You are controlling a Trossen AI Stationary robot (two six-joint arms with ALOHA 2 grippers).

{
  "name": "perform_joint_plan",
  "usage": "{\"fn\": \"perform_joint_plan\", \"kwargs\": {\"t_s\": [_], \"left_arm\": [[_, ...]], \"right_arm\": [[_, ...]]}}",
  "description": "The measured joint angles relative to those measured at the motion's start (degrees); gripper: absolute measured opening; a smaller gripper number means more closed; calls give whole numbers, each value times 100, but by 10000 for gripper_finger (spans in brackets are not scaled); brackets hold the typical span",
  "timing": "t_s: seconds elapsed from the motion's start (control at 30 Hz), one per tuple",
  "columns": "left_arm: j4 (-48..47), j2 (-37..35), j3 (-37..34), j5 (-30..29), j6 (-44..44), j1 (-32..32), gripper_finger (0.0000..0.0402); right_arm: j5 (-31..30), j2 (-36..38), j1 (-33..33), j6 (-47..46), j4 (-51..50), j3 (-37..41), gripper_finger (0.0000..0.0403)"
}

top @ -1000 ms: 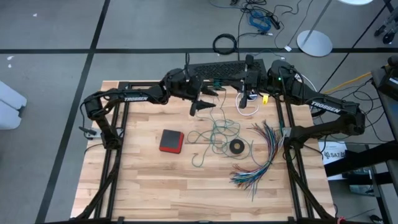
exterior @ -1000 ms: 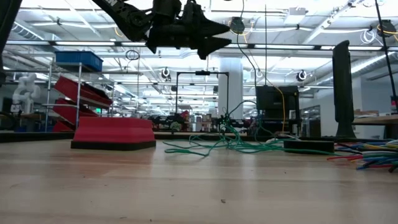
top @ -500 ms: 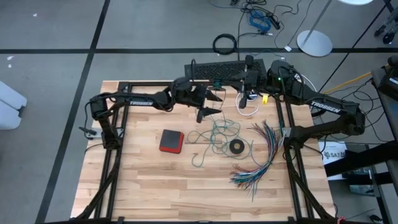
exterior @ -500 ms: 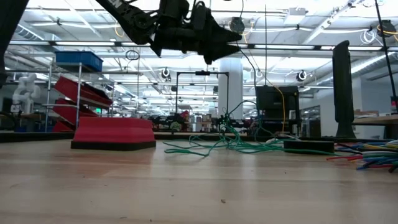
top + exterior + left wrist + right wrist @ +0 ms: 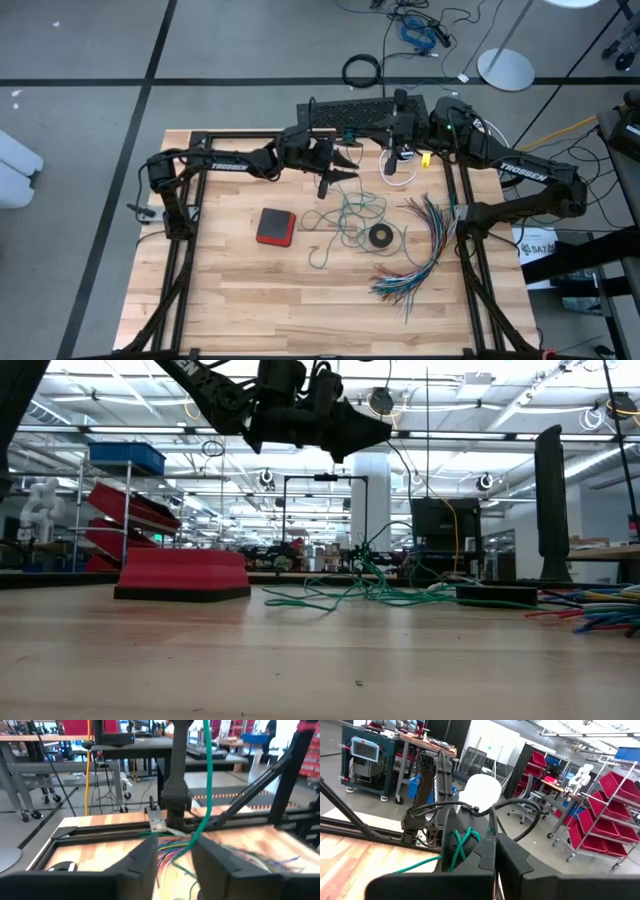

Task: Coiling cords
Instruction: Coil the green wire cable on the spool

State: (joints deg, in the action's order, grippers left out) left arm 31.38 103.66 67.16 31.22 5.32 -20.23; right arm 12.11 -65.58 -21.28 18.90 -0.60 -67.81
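the right jaws (image 5: 492, 852) are clamped on the green cord (image 5: 352, 213), holding one end up so the rest hangs to the desk (image 5: 240, 290) in a loose tangle. the left jaws (image 5: 172, 860), raised beside them, straddle the hanging strand, seemingly to gather it; whether they pinch it, i cannot tell. the white cord (image 5: 398, 176) loops below the right jaws, its far end hidden
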Motion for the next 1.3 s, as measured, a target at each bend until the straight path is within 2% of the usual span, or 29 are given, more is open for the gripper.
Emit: {"fn": "perform_joint_plan", "kwargs": {"t_s": [0.4,0.67,0.77,0.87,1.13,1.3], "left_arm": [[-436,0,0,-168,405,-364,9],[-655,-24,0,-160,359,-615,3],[-579,-24,0,192,197,-649,2],[-432,-11,1,644,-24,-619,17],[-544,-2,2,801,-195,-439,130],[-354,0,2,970,-250,-214,163]], "right_arm": [[302,-2,3,-214,-301,-4,0],[-133,-2,0,-78,-1480,-4,0],[-292,-2,0,-63,-1507,-4,0],[-308,-2,-1,-35,-1380,-4,0],[-298,-2,0,-20,-1099,-4,0],[-267,-2,0,-20,-788,-4,0]]}}
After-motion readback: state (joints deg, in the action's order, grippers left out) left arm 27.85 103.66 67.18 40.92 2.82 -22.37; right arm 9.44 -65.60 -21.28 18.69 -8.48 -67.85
